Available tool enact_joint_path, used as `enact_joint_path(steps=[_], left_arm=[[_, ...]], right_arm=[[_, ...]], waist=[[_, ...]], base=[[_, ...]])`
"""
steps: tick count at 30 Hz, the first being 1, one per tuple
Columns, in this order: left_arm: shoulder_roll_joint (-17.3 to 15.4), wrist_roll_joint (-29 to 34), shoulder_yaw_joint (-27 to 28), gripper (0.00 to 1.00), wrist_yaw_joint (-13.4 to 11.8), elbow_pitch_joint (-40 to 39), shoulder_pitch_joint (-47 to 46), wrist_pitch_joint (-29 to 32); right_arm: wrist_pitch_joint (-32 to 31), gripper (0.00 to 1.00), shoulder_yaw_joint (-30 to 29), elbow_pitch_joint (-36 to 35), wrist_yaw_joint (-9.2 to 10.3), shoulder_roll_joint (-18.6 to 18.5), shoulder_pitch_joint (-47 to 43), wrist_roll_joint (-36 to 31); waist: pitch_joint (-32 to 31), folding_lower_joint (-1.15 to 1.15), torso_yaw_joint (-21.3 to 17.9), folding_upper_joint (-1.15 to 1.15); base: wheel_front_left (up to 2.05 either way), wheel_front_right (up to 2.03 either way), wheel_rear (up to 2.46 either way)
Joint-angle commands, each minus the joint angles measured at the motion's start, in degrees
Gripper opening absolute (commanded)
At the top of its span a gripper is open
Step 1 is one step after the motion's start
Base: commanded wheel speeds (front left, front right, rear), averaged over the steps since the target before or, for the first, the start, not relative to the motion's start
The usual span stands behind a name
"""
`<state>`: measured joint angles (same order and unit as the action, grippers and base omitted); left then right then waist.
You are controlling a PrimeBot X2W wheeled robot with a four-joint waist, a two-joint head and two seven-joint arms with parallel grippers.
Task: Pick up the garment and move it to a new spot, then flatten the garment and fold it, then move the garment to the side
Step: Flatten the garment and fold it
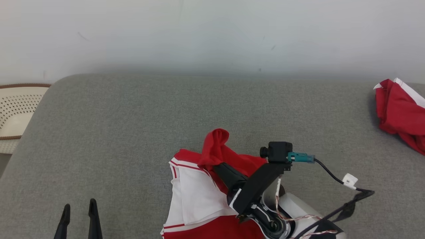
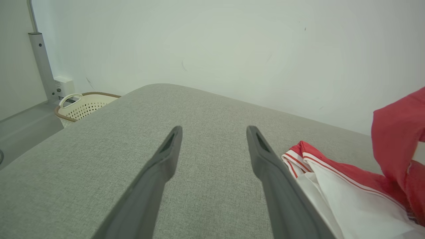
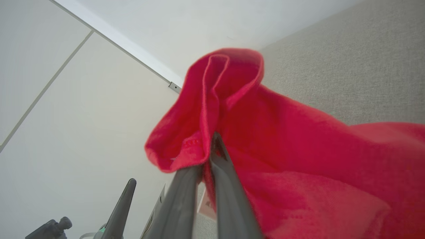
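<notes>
Head view: garment, red with a white panel and striped trim, crumpled on the grey padded surface. One red fold is raised above the heap, pinched in the clenched jaws of the right gripper. The left gripper is spread and empty, well apart from the cloth. A second red cloth lies far out beyond the right gripper. Left wrist view: left gripper with jaws released over bare surface, the garment just outside one finger, its striped hem nearest; a perforated basket stands far ahead off the other finger. Right wrist view: right gripper grasps a bunched red edge of the garment, with cloth blooming above the tips and draping away to one side. Handling, as judged: light, limp knit with no stiffness, and it will sag and trail. A single pinch gathers it, so a second hold at the striped hem beside the left jaws would likely spread it flat.
</notes>
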<state>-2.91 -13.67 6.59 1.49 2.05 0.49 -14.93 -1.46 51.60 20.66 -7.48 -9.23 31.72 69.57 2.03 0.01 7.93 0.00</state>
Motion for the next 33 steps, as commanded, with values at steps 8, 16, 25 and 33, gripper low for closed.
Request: enact_joint_path(steps=[8,16,25,33], left_arm=[[0.0,-0.3,-1.0,1.0,0.3,0.8,-1.6,-0.2],[0.0,-0.6,-2.6,1.0,-0.1,1.6,-3.1,-0.2],[0.0,-0.1,-1.5,1.0,0.1,2.3,-3.0,-0.2],[0.0,0.1,-1.3,1.0,0.3,2.2,-1.8,-0.2]], right_arm=[[1.6,0.0,2.2,7.9,-0.02,4.0,4.3,1.4],[4.1,0.44,5.5,14.4,-0.03,5.8,7.1,2.7],[7.3,1.0,7.4,13.1,-0.03,5.3,8.7,5.3],[12.9,1.0,6.5,6.4,-0.03,-0.9,8.9,6.8]], waist=[[1.4,-0.01,1.2,0.0],[2.3,-0.01,2.8,0.0],[1.9,-0.01,1.7,0.0],[0.7,-0.01,0.6,0.0]], base=[[0.0,0.0,0.0],[0.0,0.0,0.0],[0.0,0.0,0.0],[0.0,0.0,0.0]])
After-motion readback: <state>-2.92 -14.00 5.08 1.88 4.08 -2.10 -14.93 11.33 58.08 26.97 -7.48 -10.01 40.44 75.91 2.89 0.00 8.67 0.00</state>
